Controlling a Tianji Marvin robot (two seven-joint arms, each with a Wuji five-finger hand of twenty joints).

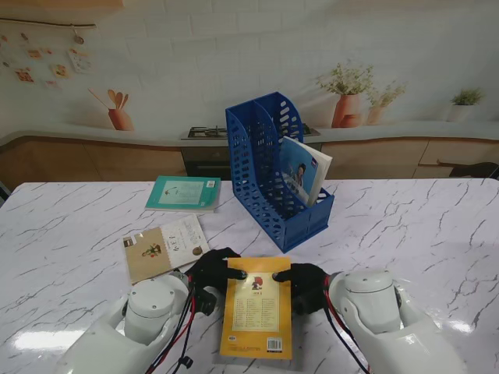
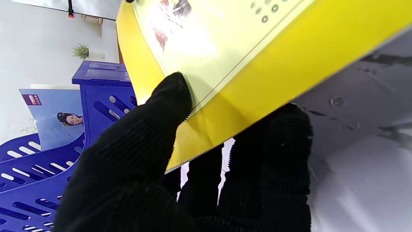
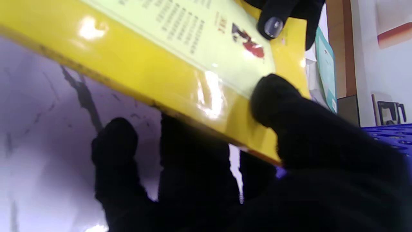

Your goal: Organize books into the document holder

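A yellow book (image 1: 258, 308) is held between both black-gloved hands just above the marble table, near me. My left hand (image 1: 212, 270) pinches its left edge, thumb on the cover (image 2: 167, 96) and fingers beneath. My right hand (image 1: 304, 285) grips the right edge the same way, thumb (image 3: 273, 96) on top. The blue document holder (image 1: 274, 167) stands farther from me, at centre, with a blue-covered book (image 1: 305, 171) upright in its right slot. A beige book (image 1: 164, 248) and a teal book (image 1: 184, 193) lie flat on the left.
The marble table (image 1: 421, 226) spreads to the right of the holder. Behind it runs a kitchen backdrop with a counter and plant pots (image 1: 348, 109).
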